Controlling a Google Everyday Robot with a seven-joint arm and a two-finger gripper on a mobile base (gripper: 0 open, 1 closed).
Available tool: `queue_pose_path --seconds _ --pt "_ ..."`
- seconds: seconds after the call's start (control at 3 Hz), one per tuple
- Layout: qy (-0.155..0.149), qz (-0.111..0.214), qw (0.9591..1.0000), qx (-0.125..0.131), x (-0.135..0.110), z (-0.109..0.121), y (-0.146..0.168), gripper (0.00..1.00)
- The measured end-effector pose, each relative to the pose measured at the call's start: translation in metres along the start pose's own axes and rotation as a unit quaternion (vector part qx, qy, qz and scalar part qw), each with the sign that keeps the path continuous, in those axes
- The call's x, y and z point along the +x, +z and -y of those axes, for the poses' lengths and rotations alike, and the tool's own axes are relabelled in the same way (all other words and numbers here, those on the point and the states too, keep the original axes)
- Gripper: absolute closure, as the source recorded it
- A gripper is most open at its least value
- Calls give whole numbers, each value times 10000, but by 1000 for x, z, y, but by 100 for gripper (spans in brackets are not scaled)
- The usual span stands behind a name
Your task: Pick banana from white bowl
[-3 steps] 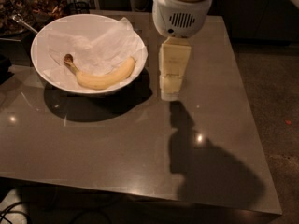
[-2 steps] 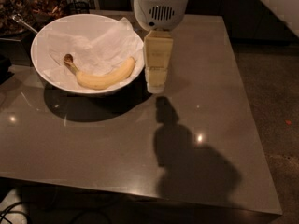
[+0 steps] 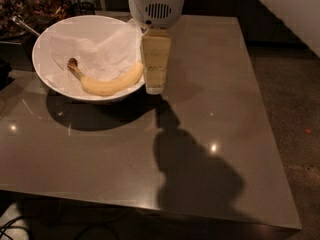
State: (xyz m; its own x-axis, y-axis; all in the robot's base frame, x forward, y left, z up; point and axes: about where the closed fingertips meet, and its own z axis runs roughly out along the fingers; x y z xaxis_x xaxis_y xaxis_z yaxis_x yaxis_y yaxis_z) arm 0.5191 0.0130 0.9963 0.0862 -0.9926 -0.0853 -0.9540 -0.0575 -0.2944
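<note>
One pale yellow, blocky gripper [image 3: 154,85] under a white round wrist hangs at the right rim of one wide white bowl [image 3: 38,49]; whether it is open or closed cannot be told. One curved yellow banana [image 3: 107,84] (dark stem pointing left) lies ungripped on crumpled white paper [image 3: 102,54] inside the bowl, on a grey glossy table [image 3: 230,109].
</note>
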Motion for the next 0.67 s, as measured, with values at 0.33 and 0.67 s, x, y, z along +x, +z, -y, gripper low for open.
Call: queue_pose_path --seconds 0.33,0.67 --pt "-24 128 9999 -16 -13 16 8 0" --pt "-106 220 9996 -140 -28 38 20 4"
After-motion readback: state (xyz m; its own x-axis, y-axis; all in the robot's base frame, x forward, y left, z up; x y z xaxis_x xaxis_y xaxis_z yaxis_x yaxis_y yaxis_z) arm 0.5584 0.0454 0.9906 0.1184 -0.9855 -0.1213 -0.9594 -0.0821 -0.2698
